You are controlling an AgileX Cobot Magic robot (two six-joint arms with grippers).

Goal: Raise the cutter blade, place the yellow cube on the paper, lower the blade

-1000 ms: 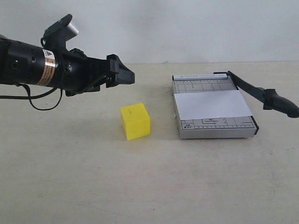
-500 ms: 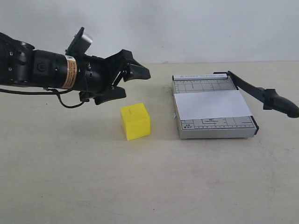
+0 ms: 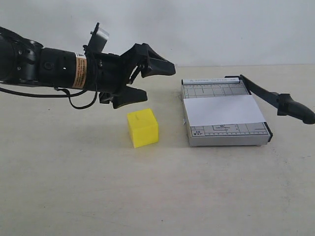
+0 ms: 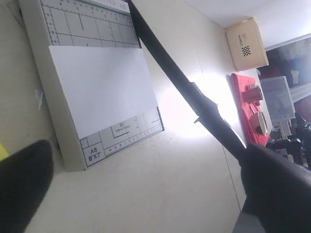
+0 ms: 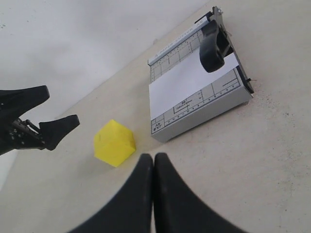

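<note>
- Left arm [image 3: 49,73]: black, comes in from the left edge and lies nearly level above the table [image 3: 98,196].
- Left gripper [image 3: 160,81]: jaws spread wide, nothing between them. 1 finger points toward the trimmer; the other sits lower, just above and behind the yellow cube's top. No contact with the cube.
- Yellow cube [image 3: 142,128]: on the table, left of the trimmer and near it but not touching. It is turned slightly, so 2 side faces and the top show. Nothing holds it, and it is not on the paper.
- Trimmer base [image 3: 226,135]: grey with a printed grid, flat on the table right of centre.
- Paper [image 3: 224,110]: white sheet lying flat across the middle of the base. Grid strips are left bare along the near and far ends.
- Cutter blade [image 3: 263,93]: hinged at the far right corner of the base. It is lifted off the base edge and slants out to the right.
- Handle [image 3: 295,109]: thick and black, hangs beyond the base's right side. Nothing grips it.
- Right gripper [image 5: 153,158]: seen in its own wrist view. The 2 fingers are pressed together with nothing between them. It is up off the table, well apart from the cube and the trimmer.
</note>
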